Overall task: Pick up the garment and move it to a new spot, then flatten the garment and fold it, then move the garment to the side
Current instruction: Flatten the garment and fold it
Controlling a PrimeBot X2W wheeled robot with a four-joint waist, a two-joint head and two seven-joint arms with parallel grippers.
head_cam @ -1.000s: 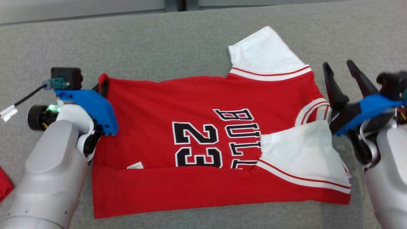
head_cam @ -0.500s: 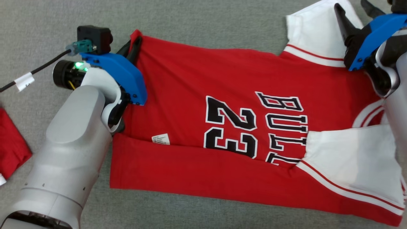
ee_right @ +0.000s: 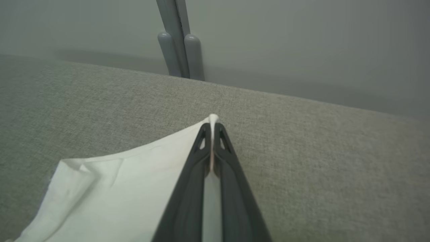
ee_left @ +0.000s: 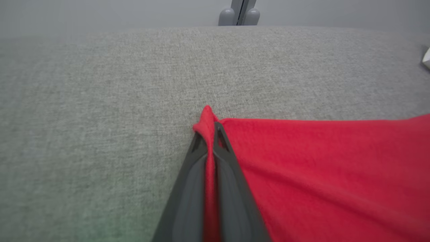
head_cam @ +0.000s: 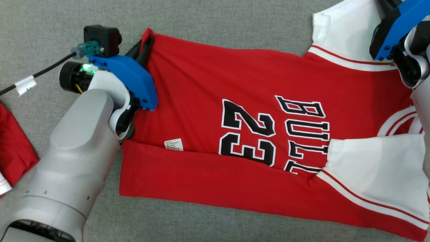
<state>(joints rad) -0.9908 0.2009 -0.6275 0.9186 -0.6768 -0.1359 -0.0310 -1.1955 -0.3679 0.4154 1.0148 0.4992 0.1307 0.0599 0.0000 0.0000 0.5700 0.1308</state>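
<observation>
The right tool (ee_right: pixel 212 129) has just closed. A second ago its fingers stood wide apart beside the collar end of the jersey (head_cam: pixel 208 84), and half a second ago they were spread over the far sleeve (head_cam: pixel 346 30). Now they are pinched together on that white sleeve's outer edge, with a sliver of cloth showing between the tips in the right wrist view. The left tool (ee_left: pixel 210 129) has stayed clamped on the far hem corner, red fabric squeezed between its fingers. The head camera has also tipped down and closer, so the jersey's shift in that view is not a move of the cloth.

The jersey lies spread on the grey counter (head_cam: pixel 235 20), number side up. Its near long edge is already turned up in a band, and the near sleeve (head_cam: pixel 376 168) is laid in over the lettering. A second red cloth (head_cam: pixel 13 148) sits well apart at the left.

With both far corners gripped, the far half looks ready to be lifted and drawn toward the robot for the next fold. An uneven lift could let the thin sleeve edge slip out.
</observation>
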